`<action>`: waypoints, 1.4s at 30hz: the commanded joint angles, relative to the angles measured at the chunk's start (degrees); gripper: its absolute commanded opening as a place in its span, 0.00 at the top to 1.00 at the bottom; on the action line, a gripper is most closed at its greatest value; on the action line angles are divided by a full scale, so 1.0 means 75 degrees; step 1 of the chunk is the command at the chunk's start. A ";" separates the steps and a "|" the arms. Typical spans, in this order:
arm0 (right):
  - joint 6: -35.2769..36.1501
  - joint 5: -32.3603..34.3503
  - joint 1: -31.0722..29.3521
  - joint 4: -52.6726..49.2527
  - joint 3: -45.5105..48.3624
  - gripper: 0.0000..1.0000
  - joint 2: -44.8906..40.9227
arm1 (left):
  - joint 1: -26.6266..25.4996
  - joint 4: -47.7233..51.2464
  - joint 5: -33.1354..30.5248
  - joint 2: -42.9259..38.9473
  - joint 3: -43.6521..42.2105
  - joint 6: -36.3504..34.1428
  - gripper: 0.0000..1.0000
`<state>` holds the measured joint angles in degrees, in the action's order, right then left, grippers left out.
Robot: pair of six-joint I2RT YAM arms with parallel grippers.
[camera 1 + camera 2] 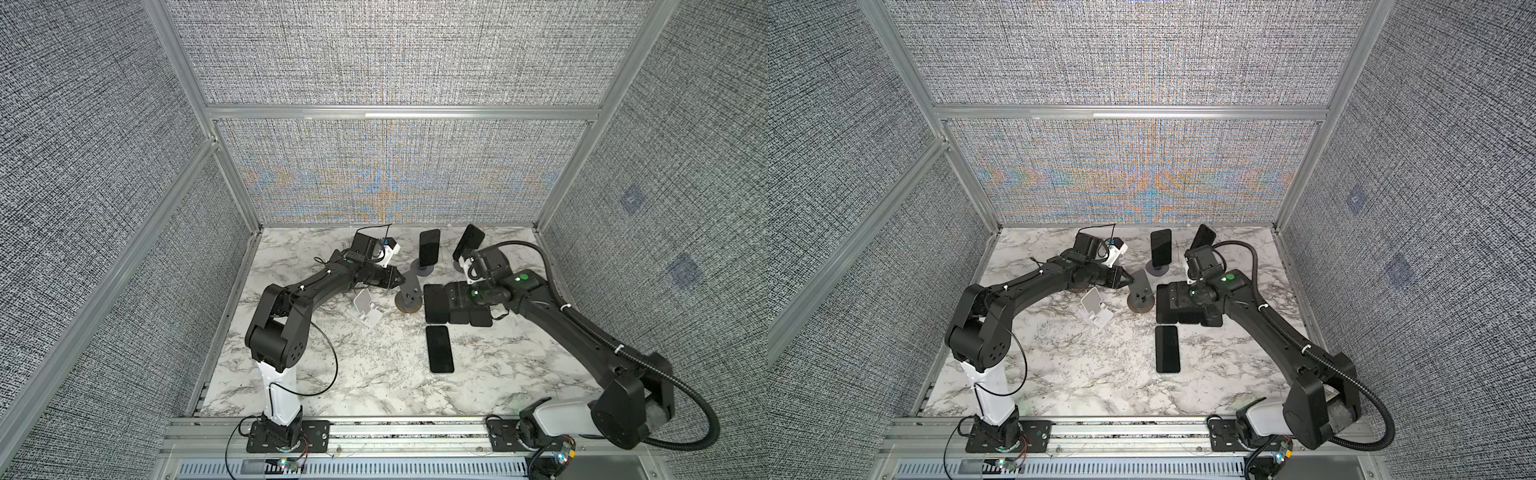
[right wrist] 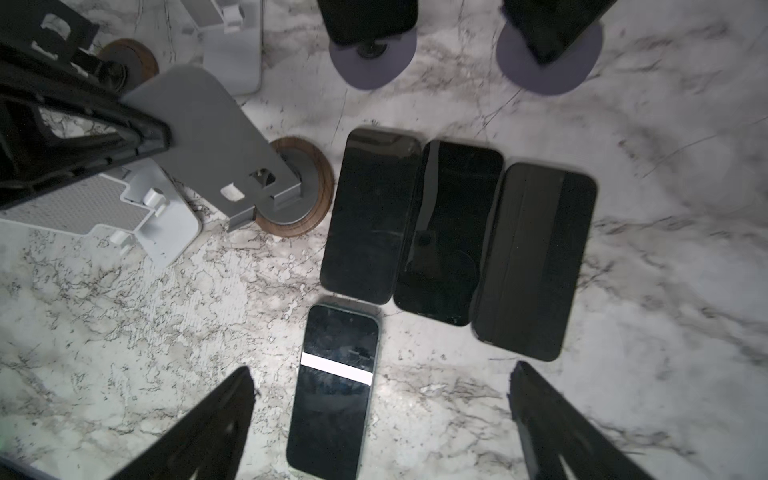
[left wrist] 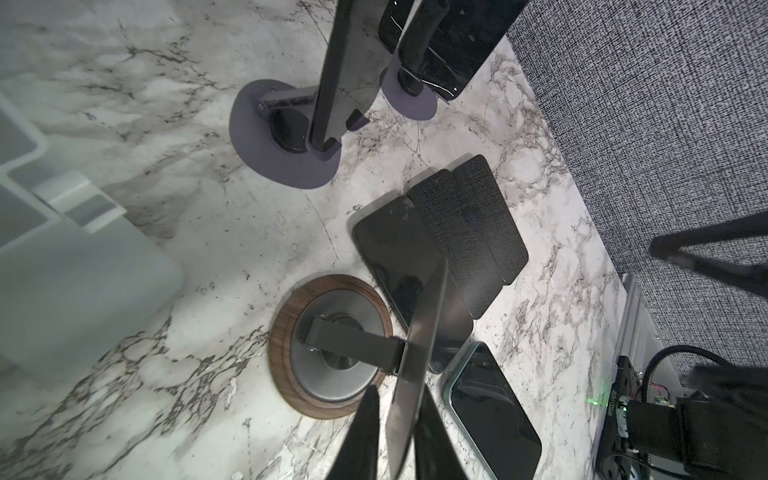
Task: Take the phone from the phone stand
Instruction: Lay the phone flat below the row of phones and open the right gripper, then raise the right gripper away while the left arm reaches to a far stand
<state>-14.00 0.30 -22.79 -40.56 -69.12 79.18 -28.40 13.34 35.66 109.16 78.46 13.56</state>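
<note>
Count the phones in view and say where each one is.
6. A row of three phones lies flat on the table; a teal-edged phone lies in front of it; two back phones sit on purple-based stands. More could hide under the arms.

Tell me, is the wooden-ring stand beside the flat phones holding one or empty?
Empty. The stand shows a bare grey plate; its bottom hooks hold nothing.

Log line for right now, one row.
left gripper: shut on stand | right gripper: open above flat phones | two phones on back stands
</note>
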 commanded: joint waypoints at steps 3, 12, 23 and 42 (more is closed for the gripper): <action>0.0791 -0.0069 0.0817 0.0088 -0.0581 0.09 0.0194 | 0.0003 0.0248 -0.0288 -0.0020 0.0198 -0.0236 0.85; 0.1174 -0.0594 0.1232 0.0720 -0.1082 0.09 0.0521 | 0.0028 0.0776 -0.0823 0.0127 0.0608 -0.0509 0.86; 0.1268 -0.0712 0.1384 0.0479 -0.0635 0.10 -0.0082 | 0.0097 0.1221 -0.0766 0.0284 0.1130 -0.0853 0.55; 0.1331 -0.1658 0.1637 -0.0025 0.0651 0.10 -0.1602 | 0.0390 0.1609 0.1026 0.2790 0.5666 -0.1840 0.29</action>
<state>-4.58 -9.21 -10.48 -40.07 -65.04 68.27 -25.34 25.30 39.99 128.25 117.80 1.04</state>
